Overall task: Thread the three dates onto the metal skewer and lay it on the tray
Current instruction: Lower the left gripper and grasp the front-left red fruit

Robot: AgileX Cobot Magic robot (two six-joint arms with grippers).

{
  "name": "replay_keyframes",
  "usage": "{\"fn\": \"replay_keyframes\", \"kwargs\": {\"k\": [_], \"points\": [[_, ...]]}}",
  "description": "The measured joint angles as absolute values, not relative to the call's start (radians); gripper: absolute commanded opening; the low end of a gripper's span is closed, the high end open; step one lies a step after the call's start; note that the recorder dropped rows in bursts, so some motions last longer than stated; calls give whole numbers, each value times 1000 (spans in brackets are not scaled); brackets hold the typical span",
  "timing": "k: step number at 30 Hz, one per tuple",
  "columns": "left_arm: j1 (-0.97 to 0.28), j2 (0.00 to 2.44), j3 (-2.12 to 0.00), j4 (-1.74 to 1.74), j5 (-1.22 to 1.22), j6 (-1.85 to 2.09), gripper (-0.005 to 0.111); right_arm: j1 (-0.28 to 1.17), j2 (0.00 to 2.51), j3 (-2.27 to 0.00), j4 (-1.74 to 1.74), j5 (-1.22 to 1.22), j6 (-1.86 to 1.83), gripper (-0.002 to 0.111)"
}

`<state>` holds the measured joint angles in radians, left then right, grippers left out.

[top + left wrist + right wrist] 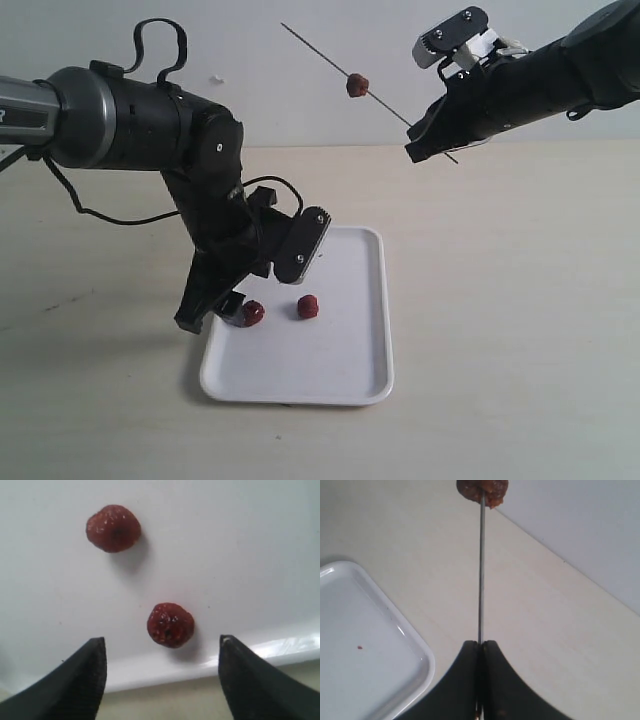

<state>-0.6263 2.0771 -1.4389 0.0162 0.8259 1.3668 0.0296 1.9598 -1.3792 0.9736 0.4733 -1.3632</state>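
i have the left arm folded down over the tray (350, 372), left gripper (212, 318) spread wide by one date (170, 625), another date (113, 528) at its 3 o'clock. the right gripper (481, 645), raised, is clenched on the metal skewer (481, 580), which points to 10 o'clock with the third date (357, 85) threaded on. the right wrist view shows the tray's speck (359, 647).

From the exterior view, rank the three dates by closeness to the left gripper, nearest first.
1. The left-edge date, on the tray, right beside the left gripper.
2. The mid-tray date, a little further to the right.
3. The skewered date, high up on the metal skewer, which the right gripper holds.
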Motion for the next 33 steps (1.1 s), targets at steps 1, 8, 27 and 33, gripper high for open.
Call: {"fn": "replay_keyframes", "kwargs": {"k": [1, 8, 27, 33], "points": [[-626, 2077, -1439, 16, 826, 1371, 63, 30, 1960, -1379, 974, 473, -1363, 0], [-626, 2119, -1439, 16, 804, 1382, 63, 30, 1960, -1379, 974, 473, -1363, 0], [-626, 2149, -1439, 18, 773, 1409, 44, 30, 1960, -1379, 977, 473, -1361, 0], [-626, 2149, -1439, 18, 773, 1409, 44, 30, 1960, -1379, 977, 473, -1361, 0]]}}
